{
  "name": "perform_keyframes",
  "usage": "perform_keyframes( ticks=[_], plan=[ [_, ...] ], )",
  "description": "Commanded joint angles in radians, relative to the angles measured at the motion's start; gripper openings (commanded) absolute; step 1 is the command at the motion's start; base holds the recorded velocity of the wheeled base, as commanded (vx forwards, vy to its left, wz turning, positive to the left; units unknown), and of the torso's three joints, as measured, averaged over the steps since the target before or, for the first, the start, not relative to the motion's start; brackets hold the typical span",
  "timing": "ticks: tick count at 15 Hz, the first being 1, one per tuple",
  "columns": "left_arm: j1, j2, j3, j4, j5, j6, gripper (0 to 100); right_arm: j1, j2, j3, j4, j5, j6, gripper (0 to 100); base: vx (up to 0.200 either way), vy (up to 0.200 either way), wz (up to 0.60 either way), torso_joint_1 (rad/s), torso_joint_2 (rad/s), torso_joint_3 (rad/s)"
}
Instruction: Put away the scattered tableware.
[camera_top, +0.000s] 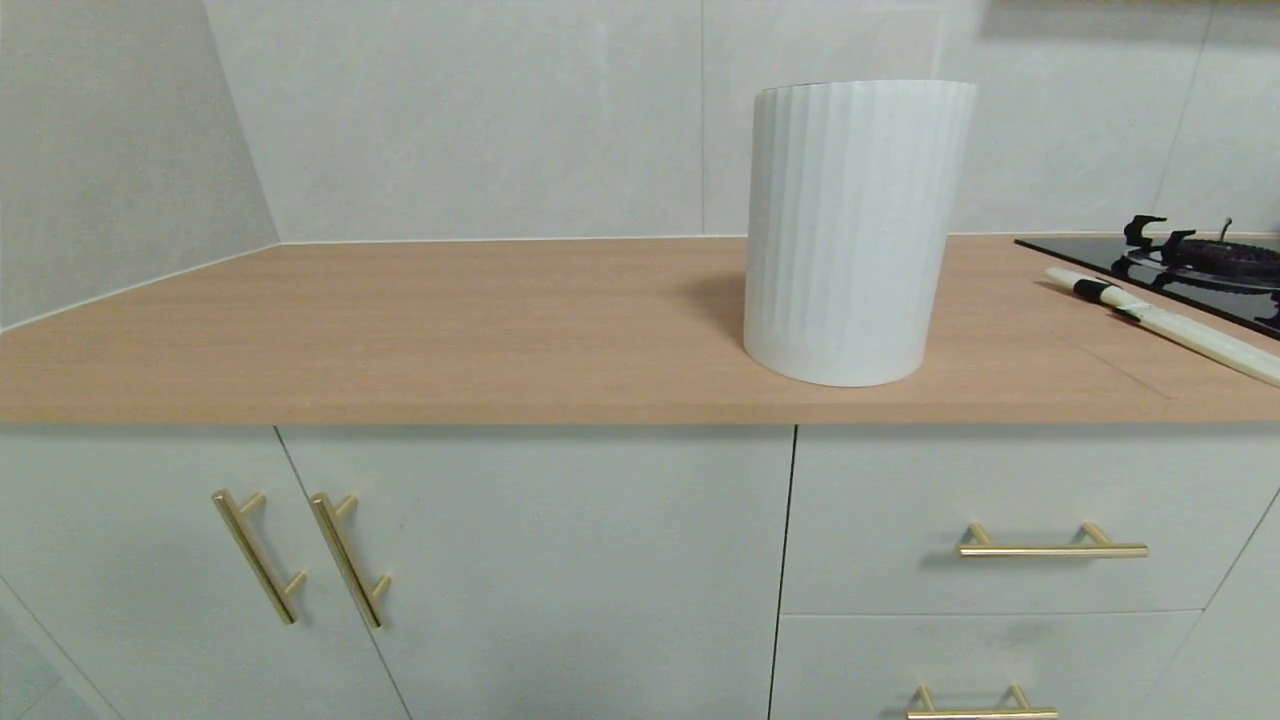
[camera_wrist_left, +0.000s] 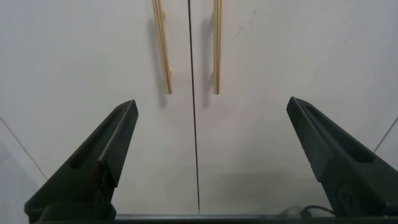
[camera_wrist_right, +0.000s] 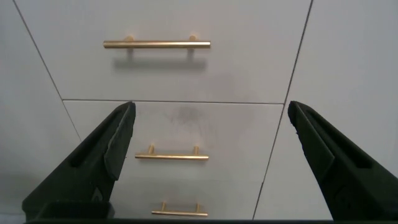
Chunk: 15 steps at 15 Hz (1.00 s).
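The left end effector (camera_wrist_left: 211, 104) and right end effector (camera_wrist_right: 211, 106) are gaping wide, gripping nothing. On the tabletop (camera_top: 450, 320), what is probably a knife (camera_top: 1165, 322) is running out of view.

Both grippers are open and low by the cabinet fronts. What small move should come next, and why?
Probably raise the right gripper toward the knife. It lies loose on the countertop at the robot's right, outside the white ribbed holder, while that gripper faces the drawers empty.
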Motion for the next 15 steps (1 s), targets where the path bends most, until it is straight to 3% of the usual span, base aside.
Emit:
perform_keyframes(
  ticks=[1, 6, 15],
  plan=[
    [0.0, 0.0, 0.0, 0.0, 0.0, 0.001, 100, 0.0, 0.002, 0.0, 0.0, 0.0, 0.0, 100, 0.0, -0.2, 0.0, 0.007, 0.0, 0.007],
    [0.0, 0.0, 0.0, 0.0, 0.0, -0.001, 100, 0.0, 0.002, 0.0, 0.0, 0.0, 0.001, 100, 0.0, -0.2, 0.0, 0.001, 0.0, 0.0],
    [0.0, 0.0, 0.0, 0.0, 0.0, -0.001, 100, 0.0, 0.002, 0.0, 0.0, -0.001, 0.001, 100, 0.0, 0.0, 0.0, 0.0, 0.0, 0.0]
  ],
)
